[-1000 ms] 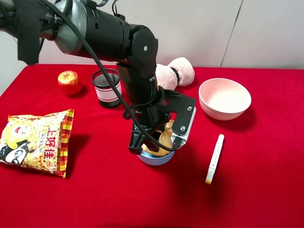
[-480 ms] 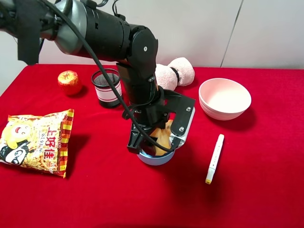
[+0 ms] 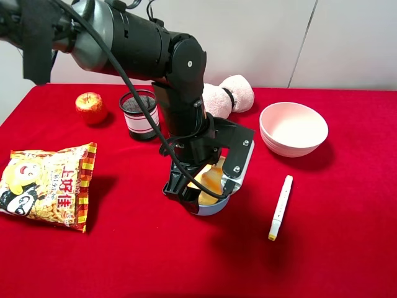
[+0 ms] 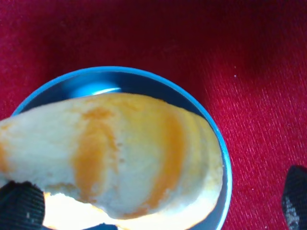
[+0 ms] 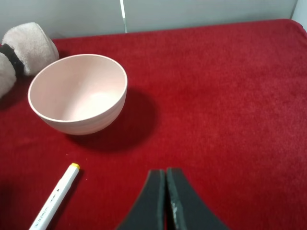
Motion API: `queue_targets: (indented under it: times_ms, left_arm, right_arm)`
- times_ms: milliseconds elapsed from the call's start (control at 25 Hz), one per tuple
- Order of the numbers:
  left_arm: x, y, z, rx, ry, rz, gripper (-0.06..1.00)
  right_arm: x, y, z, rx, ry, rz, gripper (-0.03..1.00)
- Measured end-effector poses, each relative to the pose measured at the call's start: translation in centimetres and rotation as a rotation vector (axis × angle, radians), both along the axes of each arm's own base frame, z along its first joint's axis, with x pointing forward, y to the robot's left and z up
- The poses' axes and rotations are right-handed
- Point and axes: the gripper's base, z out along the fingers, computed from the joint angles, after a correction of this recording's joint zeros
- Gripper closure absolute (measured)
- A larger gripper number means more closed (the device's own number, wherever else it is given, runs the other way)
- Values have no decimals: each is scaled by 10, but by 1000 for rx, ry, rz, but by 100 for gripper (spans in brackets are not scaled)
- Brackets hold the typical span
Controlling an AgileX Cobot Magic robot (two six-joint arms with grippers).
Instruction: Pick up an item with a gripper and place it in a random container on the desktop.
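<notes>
Bread roll, ridged and banded golden-brown on pale yellow, lies tilted inside the small light-blue bowl, filling most of it and leaning on the rim. The left gripper hangs straight down over the bowl with its jaws spread. In the left wrist view one of its fingertips sits against the roll's end, while the other stands well clear of the roll, out over the red cloth. That reads as a release: the roll's weight seems to be on the bowl, not on the fingers, so the placing looks nearly done and only a clean lift away remains. One risk is that the touching finger drags the roll or tips the light bowl on the way up.

Taking the bowl as the dial's centre in the high view:
- black mesh cup at 11 o'clock, near the arm
- apple at 10 o'clock, farther out
- pink rolled towel at 12 o'clock, partly behind the arm
- pale pink bowl at 2 o'clock
- marker pen at 3 o'clock, close by
- snack bag at 9 o'clock

None of them crowds a vertical retreat. The right gripper has its jaws pressed together on nothing, and hangs above bare desktop away from the work.
</notes>
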Motion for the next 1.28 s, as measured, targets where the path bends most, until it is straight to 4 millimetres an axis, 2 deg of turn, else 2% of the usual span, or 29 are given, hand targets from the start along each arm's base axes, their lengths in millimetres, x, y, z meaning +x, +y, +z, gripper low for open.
queue_targets:
  times_ms: [200, 600, 800, 1000, 1280]
  left_arm:
    - [0, 0, 6, 7, 10, -6, -5]
    - [-10, 7, 36, 73, 89, 18, -5]
    - [-15, 15, 60, 143, 131, 80, -5]
    - [-18, 20, 80, 122, 105, 189, -5]
    - [-25, 44, 135, 1, 43, 383, -5]
  right_arm:
    - [0, 0, 0, 0, 0, 0, 100]
    - [0, 0, 0, 0, 0, 0, 100]
    - [0, 0, 0, 0, 0, 0, 100]
    - [0, 0, 0, 0, 0, 0, 100]
    - [0, 0, 0, 0, -1, 0, 100]
